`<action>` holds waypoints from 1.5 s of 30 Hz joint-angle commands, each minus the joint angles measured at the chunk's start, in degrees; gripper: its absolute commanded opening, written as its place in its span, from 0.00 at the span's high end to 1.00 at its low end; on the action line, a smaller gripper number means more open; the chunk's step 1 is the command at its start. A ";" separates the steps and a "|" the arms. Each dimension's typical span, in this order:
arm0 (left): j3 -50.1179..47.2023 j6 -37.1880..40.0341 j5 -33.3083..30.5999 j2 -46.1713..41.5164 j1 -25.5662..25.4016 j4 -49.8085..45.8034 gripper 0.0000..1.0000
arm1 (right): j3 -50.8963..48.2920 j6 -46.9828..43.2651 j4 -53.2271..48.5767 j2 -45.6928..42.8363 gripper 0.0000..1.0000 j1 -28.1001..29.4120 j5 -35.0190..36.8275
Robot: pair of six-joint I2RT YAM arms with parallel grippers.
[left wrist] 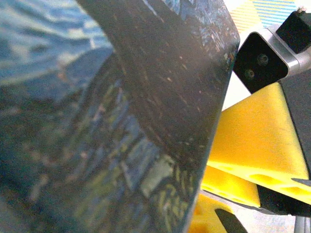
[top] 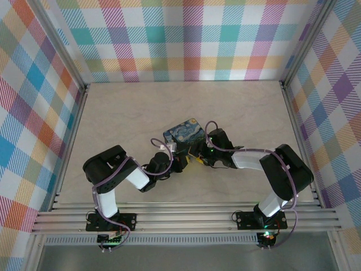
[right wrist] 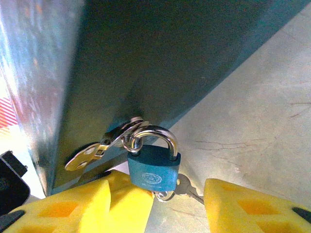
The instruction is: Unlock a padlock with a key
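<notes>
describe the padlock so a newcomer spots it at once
At the top view's centre sits a box printed with a night-sky painting. From the silver hasp on its dark side hangs the padlock: small, blue-bodied, with a shiny curved shackle.

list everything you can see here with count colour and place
box: one, night-sky print top, teal sides, mid-table
hasp: one, silver, on the box's side
padlock: one, blue, hanging from the hasp
key: one, silver, under the padlock
table: one, beige, beneath everything
walls: three, pastel plaid, around the table
left gripper: one, black, shut, at the box's near edge
right gripper: one, yellow fingers, open, flanking the padlock
</notes>
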 commanded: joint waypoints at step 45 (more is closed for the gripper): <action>-2.86 0.67 5.14 0.50 0.89 6.69 1.00 | 1.93 -5.68 -2.20 -2.03 0.44 0.56 0.92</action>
